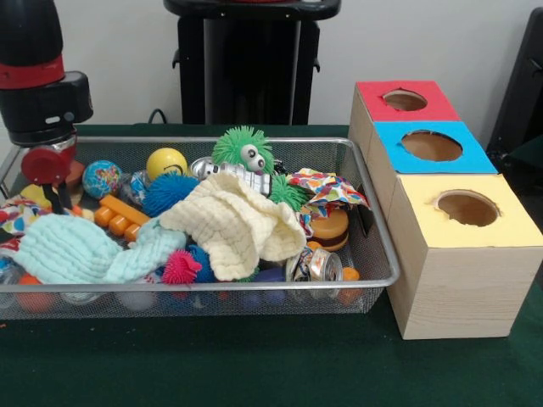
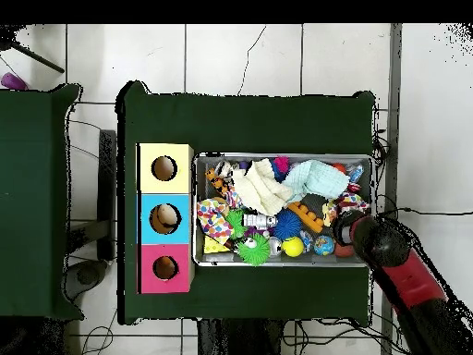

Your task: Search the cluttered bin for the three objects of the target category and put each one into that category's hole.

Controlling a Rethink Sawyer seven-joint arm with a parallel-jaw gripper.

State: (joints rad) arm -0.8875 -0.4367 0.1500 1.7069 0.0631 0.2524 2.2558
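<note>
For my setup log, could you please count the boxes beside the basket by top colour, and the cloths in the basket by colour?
Red-topped box: 1
Blue-topped box: 1
Yellow-topped box: 1
Cream cloth: 1
Mint cloth: 1
Total: 5

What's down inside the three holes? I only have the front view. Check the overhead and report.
Observer: The blue box shows a pale rounded thing in its hole. The holes of the yellow box and the red box look dark.
Operator: Now tell me what lies beyond the boxes.
Observer: A second green table stands apart from ours, with a small purple thing near its corner.
</note>
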